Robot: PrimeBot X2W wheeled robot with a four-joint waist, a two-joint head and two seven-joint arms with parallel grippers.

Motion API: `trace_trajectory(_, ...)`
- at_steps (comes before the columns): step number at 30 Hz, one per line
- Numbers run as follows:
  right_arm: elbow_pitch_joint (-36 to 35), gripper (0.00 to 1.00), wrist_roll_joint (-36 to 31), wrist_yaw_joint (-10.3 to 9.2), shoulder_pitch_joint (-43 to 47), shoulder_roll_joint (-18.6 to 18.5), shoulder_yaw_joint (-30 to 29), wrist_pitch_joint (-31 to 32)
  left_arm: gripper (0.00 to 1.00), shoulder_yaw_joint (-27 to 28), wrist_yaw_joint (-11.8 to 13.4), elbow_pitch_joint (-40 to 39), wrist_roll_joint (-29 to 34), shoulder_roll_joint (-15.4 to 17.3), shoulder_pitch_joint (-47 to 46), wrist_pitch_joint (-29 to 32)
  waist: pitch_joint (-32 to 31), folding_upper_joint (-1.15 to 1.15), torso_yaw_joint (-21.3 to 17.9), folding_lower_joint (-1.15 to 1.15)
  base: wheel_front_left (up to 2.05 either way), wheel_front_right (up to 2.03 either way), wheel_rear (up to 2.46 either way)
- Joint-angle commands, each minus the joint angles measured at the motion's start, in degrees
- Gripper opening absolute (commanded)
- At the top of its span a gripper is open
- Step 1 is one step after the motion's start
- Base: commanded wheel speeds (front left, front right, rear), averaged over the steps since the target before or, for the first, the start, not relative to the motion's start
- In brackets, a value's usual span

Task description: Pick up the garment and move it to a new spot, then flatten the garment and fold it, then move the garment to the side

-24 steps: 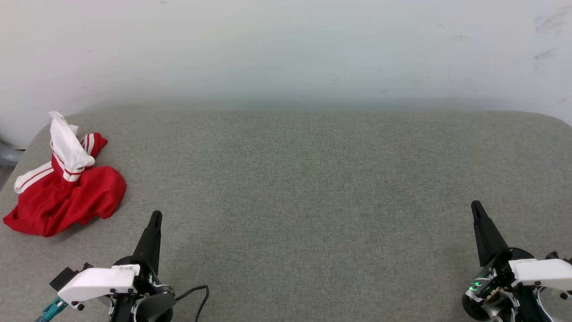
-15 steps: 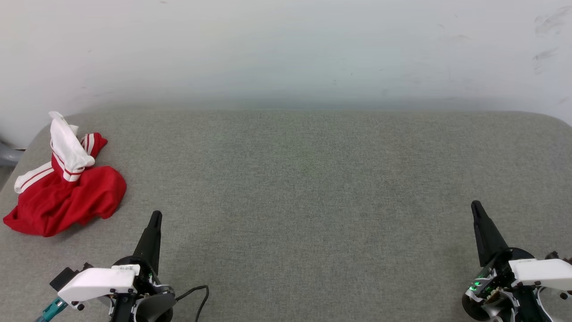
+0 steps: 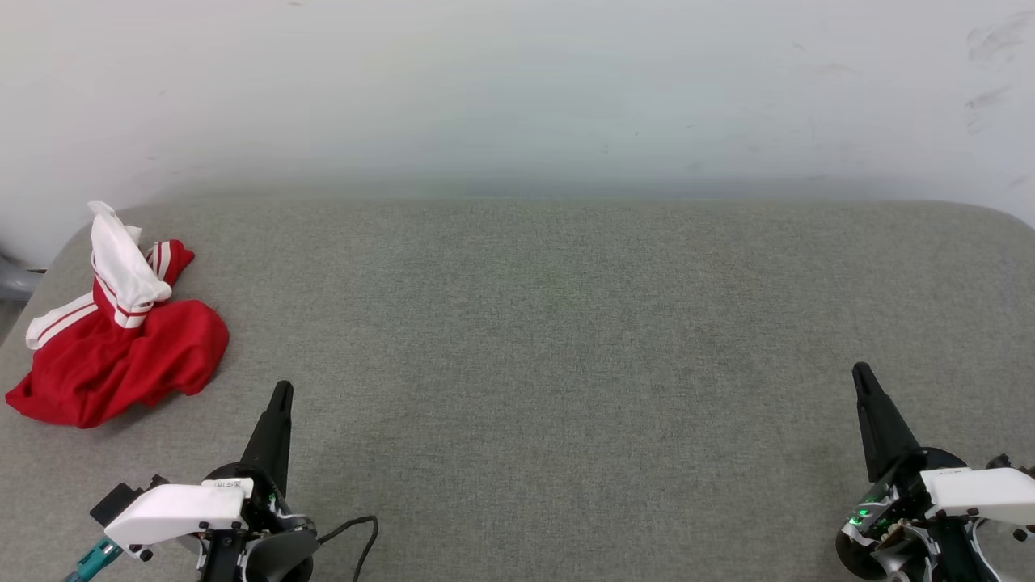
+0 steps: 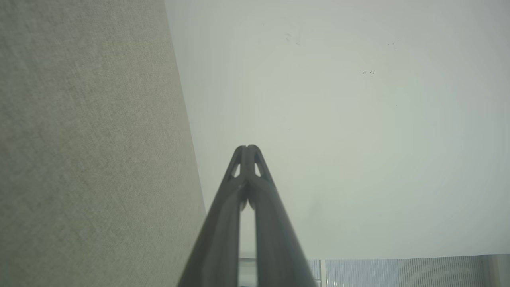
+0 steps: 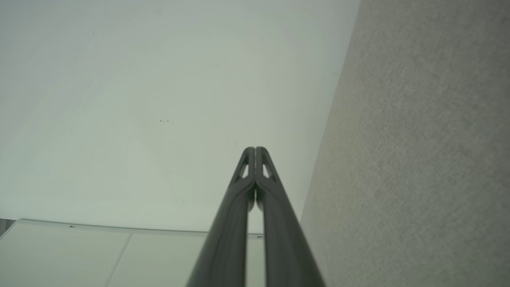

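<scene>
The garment lies crumpled at the far left of the grey padded table in the head view, red with a white sleeve and striped trim sticking up. My left gripper hovers at the lower left, shut and empty, a short way to the right of the garment and nearer to me. Its fingertips meet in the left wrist view. At the lower right my right gripper is shut and empty too, far from the garment. The right wrist view shows its tips pressed together.
A pale wall rises behind the table's far edge. The table's rounded left corner lies just beyond the garment. A black cable loops by my left wrist. Both wrist views look along the table toward the wall.
</scene>
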Motion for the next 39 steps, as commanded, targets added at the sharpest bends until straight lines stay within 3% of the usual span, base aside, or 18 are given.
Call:
trace_trajectory(1,0.0,0.0,-0.3,-0.02,-0.7,0.3,0.0,0.0,0.0,0.1,-0.1,0.0,0.0,-0.1,-0.4,0.1,0.0,0.0,0.0,0.0,0.0,0.0,0.0)
trace_trajectory(4,0.0,0.0,-0.3,-0.02,-0.7,0.3,0.0,0.0,0.0,0.1,-0.1,0.0,0.0,-0.1,-0.4,0.1,0.0,0.0,0.0,0.0,0.0,0.0,0.0)
trace_trajectory(5,0.0,1.0,0.0,0.0,0.0,0.0,0.0,0.0,1.0,0.0,0.0,0.0,0.0,0.0,0.0,0.0,0.0,0.0,0.0,0.0,0.0,0.0,0.0)
trace_trajectory(14,0.9,1.0,-1.4,-0.01,1.9,0.0,0.4,-1.8,1.0,-0.8,0.0,0.2,1.0,-0.2,1.7,-1.9,0.1,0.0,0.0,0.0,0.0,0.0,0.0)
trace_trajectory(23,-1.1,1.0,-8.1,-0.01,2.3,0.0,-0.1,-4.0,1.0,0.2,0.0,-1.1,7.4,-0.1,1.7,-4.1,0.1,0.0,0.0,0.0,0.0,0.0,0.0)
trace_trajectory(39,-8.1,1.0,-29.8,-0.01,3.4,0.1,1.4,-7.9,1.0,-2.4,5.7,-7.4,28.3,-0.1,2.3,-7.9,0.2,0.0,0.2,0.0,0.0,0.0,0.0)
